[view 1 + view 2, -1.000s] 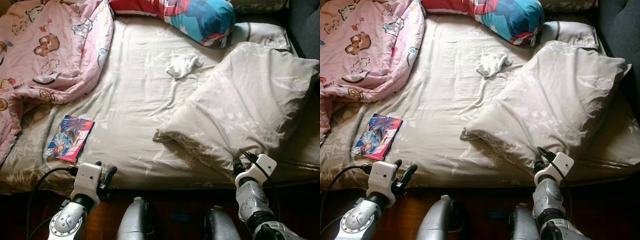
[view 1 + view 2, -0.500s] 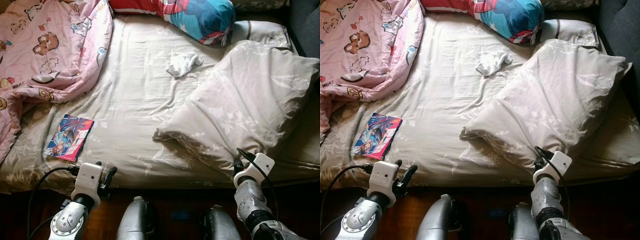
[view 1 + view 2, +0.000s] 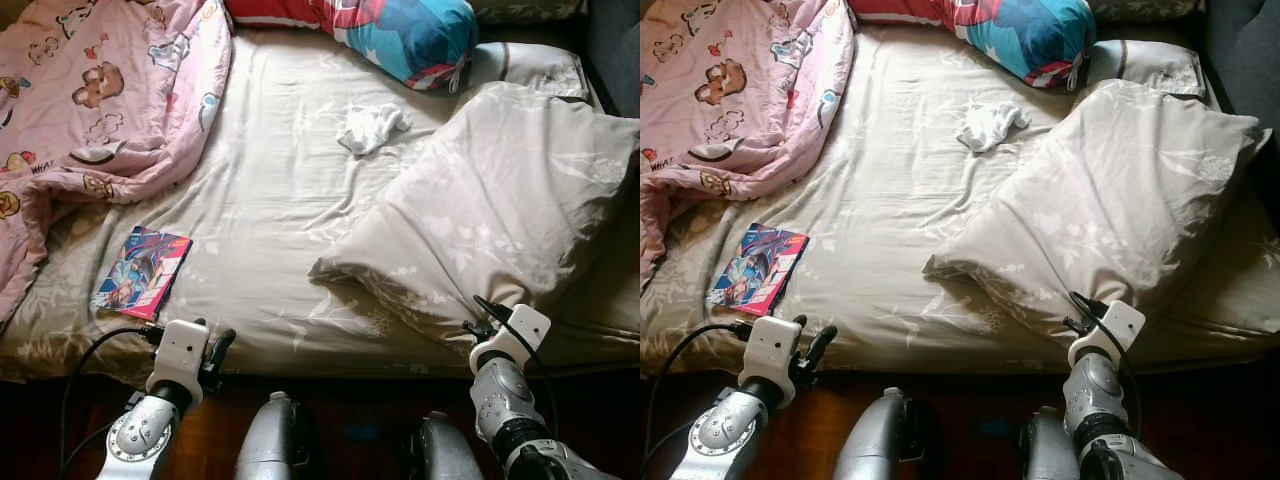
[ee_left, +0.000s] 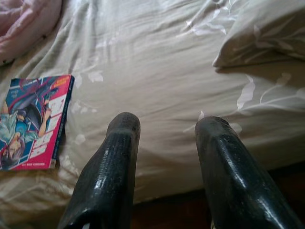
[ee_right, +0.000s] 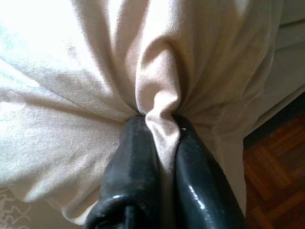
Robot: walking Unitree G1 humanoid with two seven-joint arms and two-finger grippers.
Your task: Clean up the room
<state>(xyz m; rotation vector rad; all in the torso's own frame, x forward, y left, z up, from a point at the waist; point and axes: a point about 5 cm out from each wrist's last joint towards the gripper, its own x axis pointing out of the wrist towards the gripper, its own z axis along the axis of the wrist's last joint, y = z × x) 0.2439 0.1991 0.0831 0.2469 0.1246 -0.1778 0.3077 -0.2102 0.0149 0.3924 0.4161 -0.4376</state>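
1. A bed covered in a beige leaf-printed sheet (image 3: 270, 200) is seen from its near edge, above a dark wooden floor (image 5: 274, 167).
2. A pink quilt printed with cartoon bears (image 3: 90, 90) is heaped over the bed's far left corner.
3. A large beige leaf-printed pillow (image 3: 500, 210) is laid on the right half of the bed, one corner pointing towards the middle of the sheet.
4. A blue-and-red patterned bolster (image 3: 400, 30) is set along the head of the bed — a smaller beige pillow (image 3: 535, 68) is tucked just beside its right end.
5. A glossy pink-and-blue comic book (image 3: 143, 272) is lying flat near the bed's front left edge, just below the quilt.
6. A crumpled white cloth (image 3: 372, 127) is resting mid-sheet, near the bolster.
7. The right gripper (image 5: 159, 136) is held at the large pillow's near edge; its fingers are pressed together, a fold of the pillow's fabric pinched between them.
8. The left gripper (image 4: 164, 131) is held at the front edge, near the comic book — its fingers (image 4: 114, 162) are spread apart, nothing between them.
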